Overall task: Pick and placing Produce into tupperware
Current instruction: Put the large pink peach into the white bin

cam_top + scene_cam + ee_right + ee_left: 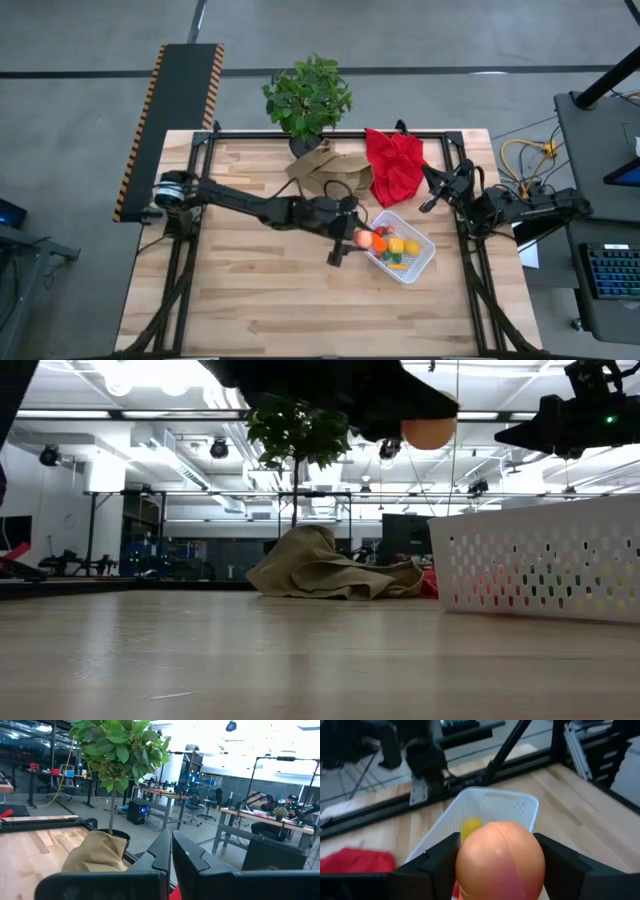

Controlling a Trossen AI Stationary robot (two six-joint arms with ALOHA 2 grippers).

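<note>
The pink-orange peach (pixel 500 862) sits between the fingers of my left gripper (pixel 500 851), which is shut on it. In the high view this gripper (pixel 345 246) holds the peach (pixel 362 239) at the left corner of the white tupperware (pixel 422 258). A yellow lemon (pixel 411 246), an orange carrot (pixel 379 243), corn (pixel 397 245) and red berries (pixel 385 231) lie inside the tupperware. In the low view the peach (pixel 430 432) hangs high above the table, left of the tupperware's wall (pixel 540 565). My right gripper (pixel 171 851) is shut and waits, raised, beside the red cloth (pixel 395 165). My left gripper pinches the peach by its two opposite sides (pixel 462 865), one dark finger (pixel 440 865) on each side. The fingers slant down from the table's left side. The peach is lifted clear of the table, above the height of the tupperware's rim.
A crumpled brown cloth lies at the far middle of the table, with a leafy potted plant (pixel 308 95) behind it and the red cloth to its right. Bare wooden table (pixel 260 300) lies toward the near edge.
</note>
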